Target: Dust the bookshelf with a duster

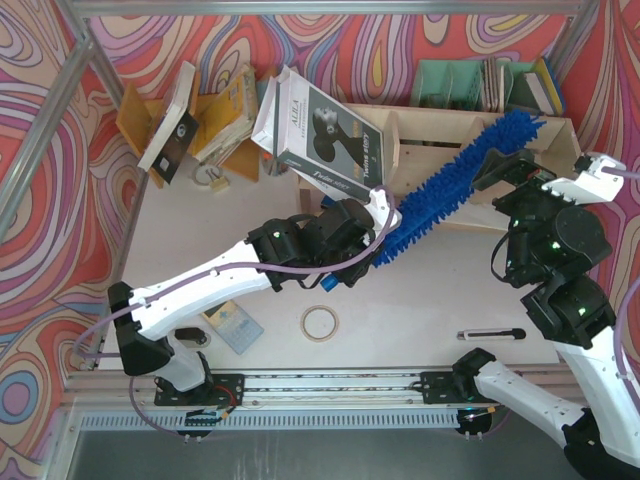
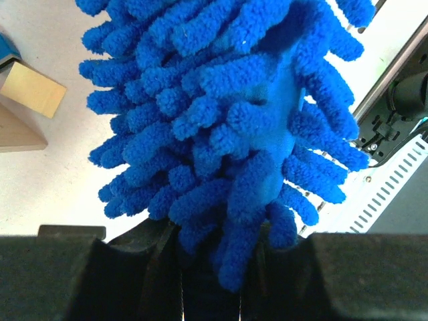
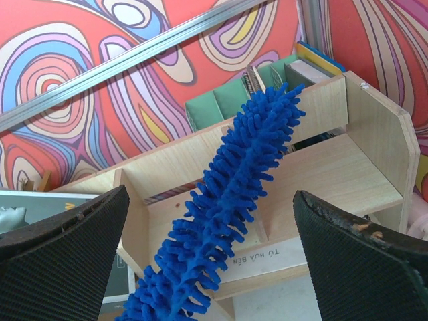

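The duster slants from the middle of the tabletop up toward the far right corner, its fluffy tip reaching the top board of the bookshelf, which stands along the far edge. Whether the fibres press on the wood or only hover over it cannot be told. The left gripper is clamped tight on the handle end, right where the fluff begins; gripping there lets the whole head sweep across the dividers and the shelf top. The right gripper hangs beside the head near the right edge, jaws spread wide and holding nothing, probably kept clear of the sweep. A large black-and-white book leans at the shelf's left end, close above the left arm, and looks likely to hinder strokes that way. A teal file organiser stands behind the shelf, and an orange book rack fills the far left corner. Near the front edge lie a tape ring and a silver-and-black box cutter, well out of the way.
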